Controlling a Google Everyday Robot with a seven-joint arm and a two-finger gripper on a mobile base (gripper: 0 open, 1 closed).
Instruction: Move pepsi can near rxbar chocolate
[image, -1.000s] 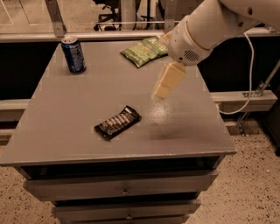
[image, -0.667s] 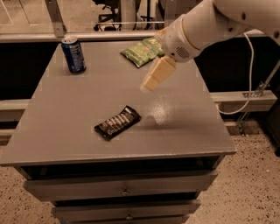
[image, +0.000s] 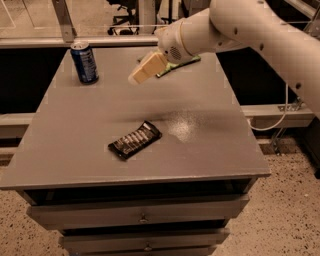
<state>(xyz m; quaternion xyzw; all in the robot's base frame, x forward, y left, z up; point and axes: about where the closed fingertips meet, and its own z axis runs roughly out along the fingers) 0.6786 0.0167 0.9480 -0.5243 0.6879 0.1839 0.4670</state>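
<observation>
Camera view, table (image: 75, 150): bare grey top between can (image: 84, 62) and bar (image: 135, 140).
arm (image: 240, 30): enters from right, over back edge.
gripper (image: 146, 69): hovers right of can; open.
bar: black, flat, front centre.
can: blue, silver-topped, upright, back-left corner.

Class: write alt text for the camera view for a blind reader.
A robot's hand hovers over the back of a grey table, apart from the upright pepsi can at the back-left corner. The rxbar chocolate lies flat near the front, far from the can; a green bag shows behind the arm.
</observation>
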